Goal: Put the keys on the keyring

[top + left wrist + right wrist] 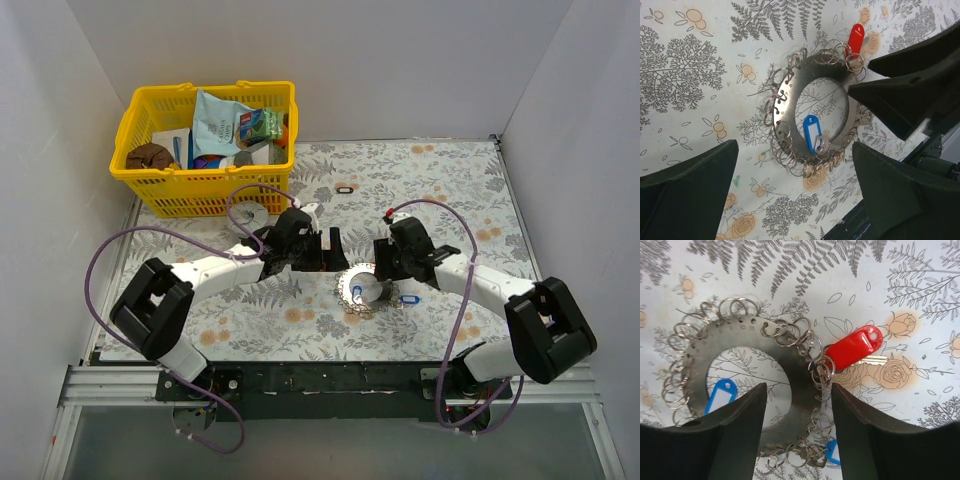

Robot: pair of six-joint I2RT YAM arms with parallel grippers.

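Observation:
The keyring (350, 283) is a flat silvery disc with a wide hole, fringed with small wire rings, lying on the floral cloth. A blue key (812, 131) rests in its hole, its metal end on the band. A red key (852, 347) lies at the rim among the wire rings. Another blue key (834, 452) shows at the keyring (740, 332) edge. My right gripper (797, 435) is open, its fingers straddling the ring's band without touching it. My left gripper (795, 200) hangs wide open just beside the keyring (786, 100), holding nothing.
A yellow basket (160, 195) full of packets stands at the back left. A grey tin (250, 216) sits in front of it, near my left arm. A small black object (345, 189) lies farther back. White walls enclose the table on three sides.

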